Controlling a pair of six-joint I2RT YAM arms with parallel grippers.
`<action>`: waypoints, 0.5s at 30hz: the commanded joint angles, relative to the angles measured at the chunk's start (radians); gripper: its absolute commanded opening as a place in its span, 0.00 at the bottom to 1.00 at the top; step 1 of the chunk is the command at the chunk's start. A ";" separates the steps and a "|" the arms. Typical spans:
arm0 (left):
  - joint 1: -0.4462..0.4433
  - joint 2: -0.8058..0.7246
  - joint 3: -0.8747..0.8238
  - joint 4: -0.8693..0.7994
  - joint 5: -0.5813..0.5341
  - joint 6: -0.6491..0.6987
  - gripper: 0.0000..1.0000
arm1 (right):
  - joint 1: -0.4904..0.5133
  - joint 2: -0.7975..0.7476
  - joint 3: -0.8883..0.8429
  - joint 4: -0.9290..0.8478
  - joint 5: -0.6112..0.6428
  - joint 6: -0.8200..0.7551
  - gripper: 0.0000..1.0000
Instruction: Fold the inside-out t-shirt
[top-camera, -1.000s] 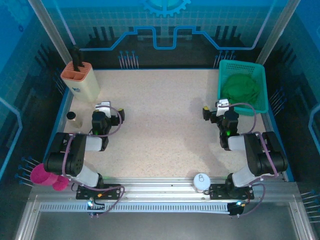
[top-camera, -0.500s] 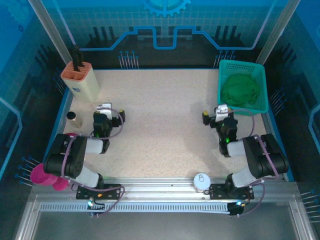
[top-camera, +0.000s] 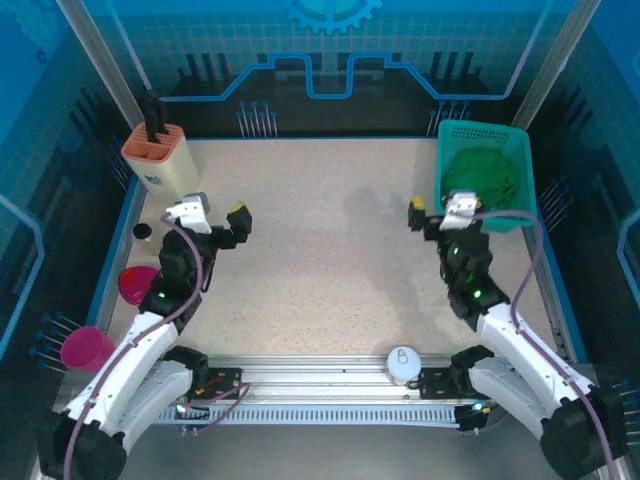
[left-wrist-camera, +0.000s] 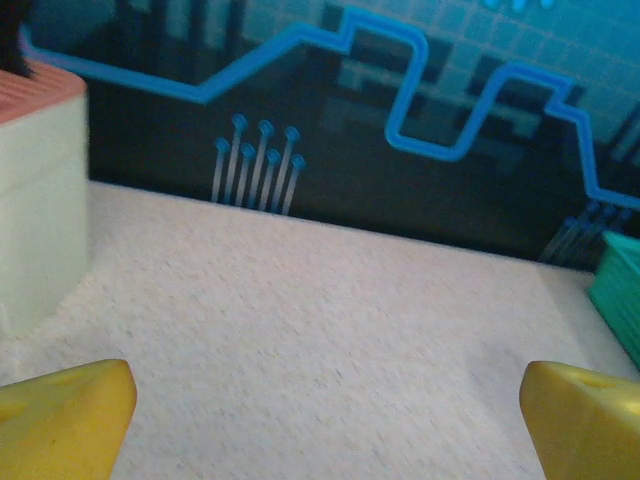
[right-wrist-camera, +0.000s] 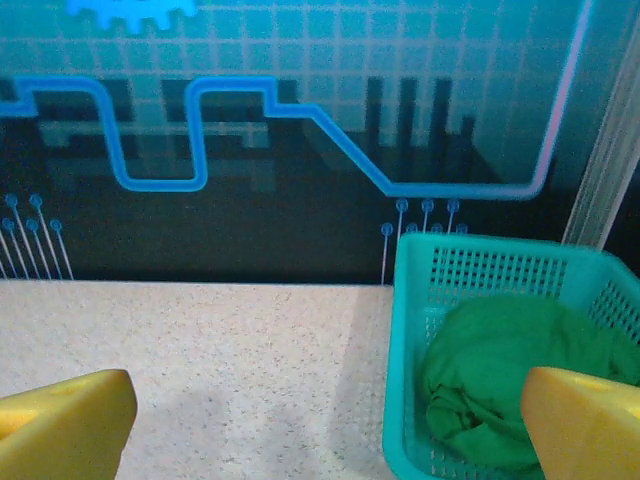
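Top external view: the right claw (top-camera: 440, 214) stands with its jaws spread wide and grips nothing. It hangs over the table (top-camera: 320, 250) just beside the near left corner of the teal mesh basket (top-camera: 485, 128). The left claw (top-camera: 212, 217) is equally wide apart and empty, well apart from the basket across the bare middle of the table.

Right wrist view: the right claw (right-wrist-camera: 320, 425) shows its two yellow fingertips at the lower corners, with speckled table surface between them. The basket (right-wrist-camera: 412, 300) stands ahead and to the right. The inside-out t-shirt (right-wrist-camera: 510, 385) lies bunched inside it, below the rim, so the basket's mesh walls stand between claw and cloth. From above, the t-shirt (top-camera: 482, 178) fills most of the basket floor in a crumpled heap.

Left wrist view: the left claw (left-wrist-camera: 320, 420) faces open table, with a corner of the basket at the right edge and a cream holder (left-wrist-camera: 35, 200) at the left.

Far from the basket, along the opposite side of the table:
- the cream holder (top-camera: 160, 160), orange-topped, with a dark handle standing in it
- a small dark-topped jar (top-camera: 143, 232)
- a pink dish (top-camera: 135, 283)
- a pink cup (top-camera: 85, 348), off the table edge

A white round disc (top-camera: 401, 362) sits on the near rail, nearer than the basket.
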 joint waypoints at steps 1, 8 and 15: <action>-0.007 0.075 0.212 -0.425 0.158 -0.084 0.99 | -0.185 0.153 0.159 -0.338 -0.216 0.251 1.00; -0.005 0.179 0.389 -0.659 0.263 -0.077 0.99 | -0.405 0.535 0.540 -0.638 -0.149 0.410 1.00; -0.001 0.258 0.362 -0.661 0.451 -0.090 0.99 | -0.466 0.948 0.931 -0.871 -0.209 0.390 1.00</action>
